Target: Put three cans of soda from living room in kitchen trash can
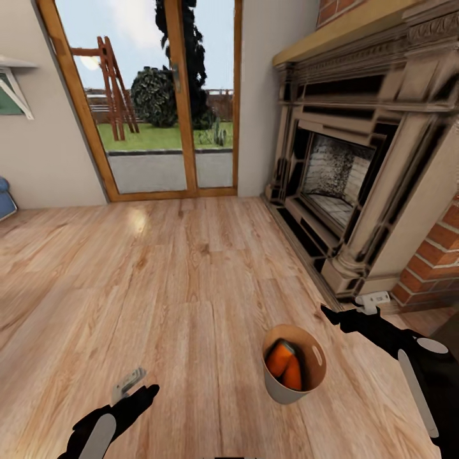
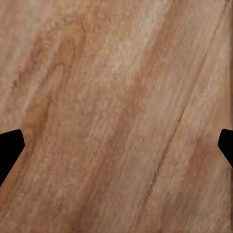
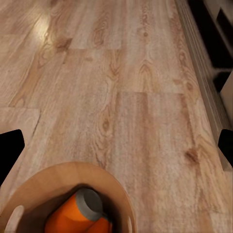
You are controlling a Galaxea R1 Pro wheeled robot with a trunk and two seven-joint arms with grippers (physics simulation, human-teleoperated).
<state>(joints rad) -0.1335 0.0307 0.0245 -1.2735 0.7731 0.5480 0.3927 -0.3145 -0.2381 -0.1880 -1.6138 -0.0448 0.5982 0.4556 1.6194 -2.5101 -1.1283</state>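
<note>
The tash can (image 1: pixel 280 390), pale outside and tan inside, stands on the wood floor; its inner wall (image 3: pixel 46 189) and oval slot also show in the right wrist view. Two orange soda cans (image 1: pixel 284 361) with grey tops lie inside it (image 3: pixel 65 219). The blue can is hidden or out of view, and the kitchen is out of view. My right gripper (image 1: pixel 350 310) hangs open to the right of and above the bin, its fingers (image 3: pixel 10 145) wide apart and holding nothing. My left gripper (image 1: pixel 134 384) is open over bare floor at the lower left, its fingertips (image 2: pixel 10 145) spread.
A large carved fireplace (image 1: pixel 357 159) with a brick surround fills the right side, its hearth edge close to my right arm. A glass door (image 1: pixel 166 102) with a wooden frame faces the garden ahead. Open wood floor (image 1: pixel 159 287) lies between. A blue seat edge (image 1: pixel 5 201) shows far left.
</note>
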